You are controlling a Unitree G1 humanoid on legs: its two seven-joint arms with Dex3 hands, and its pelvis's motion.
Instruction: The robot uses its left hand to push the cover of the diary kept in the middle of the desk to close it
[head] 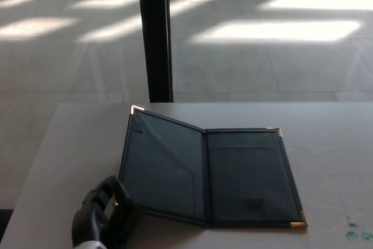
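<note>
At the desk's [70, 138] near left corner, the left hand [105, 217] is seen with its fingers curled narrowly and nothing held in them, set against the near left corner of the diary [204, 173], whose brass tip there is hidden behind the hand. Whether the fingers are already under the cover [160, 167] or only beside it cannot be told. The diary is laid open in the middle of the desk, slightly toward the near edge, with the left cover raised off the surface and the right half [250, 176] lying flat. Its spine [206, 176] is run from the near edge toward the far edge, so that the long axis of each half is pointed away from the robot, while the opened spread is stretched left to right. A slip is judged the main risk: if the push is delivered low against the edge, the whole diary may be slid toward the right edge instead of the cover being hinged over. The right hand is not in view. A few green marks [354, 231] are seen near the near right corner.
</note>
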